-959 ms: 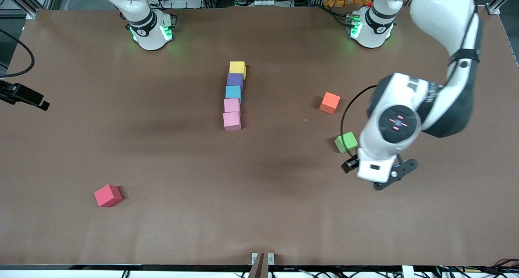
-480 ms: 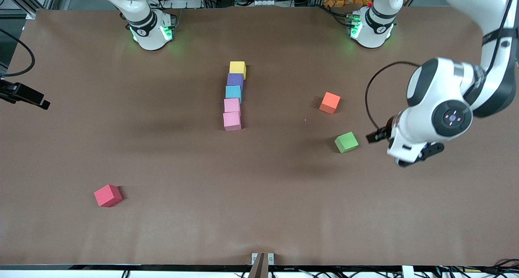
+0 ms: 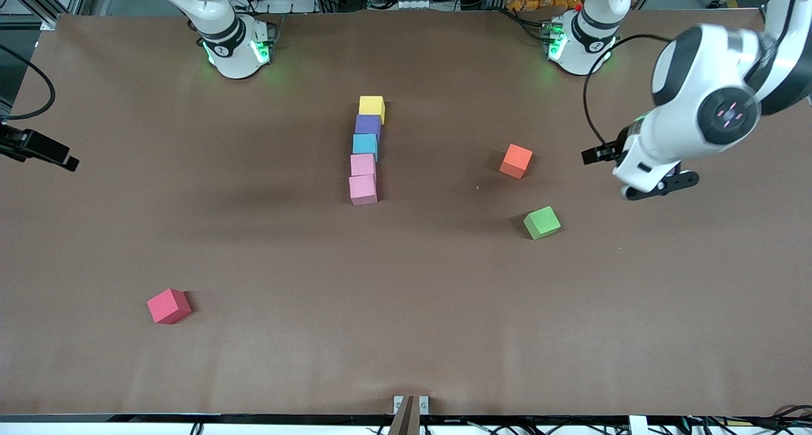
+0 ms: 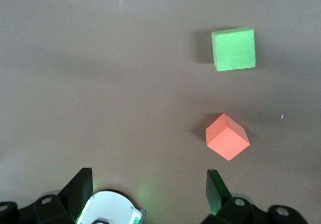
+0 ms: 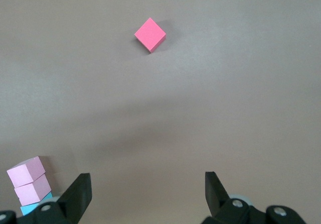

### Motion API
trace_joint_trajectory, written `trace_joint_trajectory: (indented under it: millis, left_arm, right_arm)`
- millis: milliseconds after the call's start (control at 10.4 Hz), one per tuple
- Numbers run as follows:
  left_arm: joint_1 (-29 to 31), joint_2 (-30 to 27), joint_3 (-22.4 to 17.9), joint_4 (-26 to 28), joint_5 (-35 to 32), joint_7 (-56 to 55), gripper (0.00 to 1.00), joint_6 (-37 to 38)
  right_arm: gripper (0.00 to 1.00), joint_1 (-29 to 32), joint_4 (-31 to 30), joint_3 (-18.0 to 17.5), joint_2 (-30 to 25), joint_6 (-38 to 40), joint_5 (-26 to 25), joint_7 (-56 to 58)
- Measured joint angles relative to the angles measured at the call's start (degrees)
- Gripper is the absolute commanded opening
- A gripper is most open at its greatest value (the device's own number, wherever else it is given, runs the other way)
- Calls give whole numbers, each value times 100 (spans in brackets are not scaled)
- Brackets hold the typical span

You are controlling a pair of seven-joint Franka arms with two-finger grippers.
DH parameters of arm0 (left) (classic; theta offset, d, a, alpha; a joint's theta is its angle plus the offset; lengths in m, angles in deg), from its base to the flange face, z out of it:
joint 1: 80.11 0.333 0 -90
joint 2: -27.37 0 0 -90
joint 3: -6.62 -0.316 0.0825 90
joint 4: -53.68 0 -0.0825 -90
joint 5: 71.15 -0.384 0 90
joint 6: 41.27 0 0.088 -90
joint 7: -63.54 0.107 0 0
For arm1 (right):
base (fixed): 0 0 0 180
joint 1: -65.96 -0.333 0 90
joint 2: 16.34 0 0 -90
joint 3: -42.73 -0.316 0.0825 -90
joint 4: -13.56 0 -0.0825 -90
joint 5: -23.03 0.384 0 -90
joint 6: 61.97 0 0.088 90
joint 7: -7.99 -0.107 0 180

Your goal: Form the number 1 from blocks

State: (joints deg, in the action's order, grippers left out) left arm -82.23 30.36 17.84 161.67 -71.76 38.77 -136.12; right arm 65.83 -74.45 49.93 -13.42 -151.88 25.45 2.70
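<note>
Matte foam blocks, yellow point(image 3: 372, 106), purple point(image 3: 367, 125), light blue point(image 3: 365, 144) and two pink point(image 3: 363, 165) point(image 3: 363, 189), form one touching column mid-surface, its long axis running toward the front camera. Left gripper point(image 4: 149, 189), jaws wide and empty, hovers over the left arm's end of the surface; right gripper point(image 5: 146, 191), likewise wide, waits over the right arm's end.

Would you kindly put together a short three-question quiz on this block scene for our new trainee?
1. True or false: the yellow block is the end of the column nearest the robots' bases.
2. Which cube lies nearer the front camera: (a) orange cube, (b) green cube?
3. Fill in: the left gripper is ____ and holds nothing.

Key: 1 true; 2 b; 3 open.
</note>
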Motion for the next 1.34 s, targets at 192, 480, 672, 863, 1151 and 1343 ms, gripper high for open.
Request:
trace_joint_trajectory:
  millis: [192,480,672,863,1151,1343]
  left_arm:
    - [-2,-151,-22,-281,0,375,100,-374]
    - [-8,-168,-71,-799,0,1254,100,-567]
    - [-11,-172,-99,-1113,0,1520,100,-593]
    - [-41,-188,-99,-1493,1,1559,100,-213]
    - [-103,-326,-100,-1821,1,1730,100,538]
    - [-109,-344,-104,-2060,1,1801,100,637]
  right_arm:
    - [100,0,0,-1,0,1,0,0]
    - [100,0,0,-2,0,3,0,0]
    - [100,0,0,-2,0,5,0,0]
    - [100,0,0,-2,0,7,0,-2]
    - [100,0,0,0,0,37,0,-4]
    - [100,0,0,0,0,42,0,-5]
